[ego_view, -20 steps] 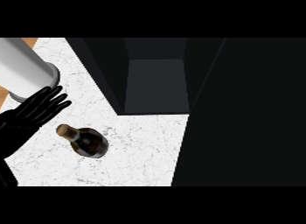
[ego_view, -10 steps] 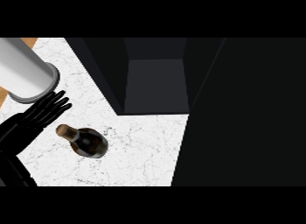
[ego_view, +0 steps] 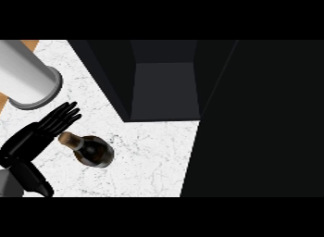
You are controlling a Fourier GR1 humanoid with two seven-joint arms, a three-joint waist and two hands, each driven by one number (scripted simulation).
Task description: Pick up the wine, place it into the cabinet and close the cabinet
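- Here, left hand [ego_view: 38, 134], fingers straight and holding nothing, flanks the wine [ego_view: 90, 149] at its nine o'clock on the bench [ego_view: 151, 152].
- A careless sideways nudge could topple the upright bottle short of the open cabinet [ego_view: 163, 88] at one o'clock.

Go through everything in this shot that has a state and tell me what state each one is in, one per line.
wine bottle: standing on the counter, corked, not held
cabinet: open, nothing visible inside
left hand: open, fingers straight, close beside the bottle's neck
right hand: not in view
white cylinder: standing at the counter's far left corner, untouched
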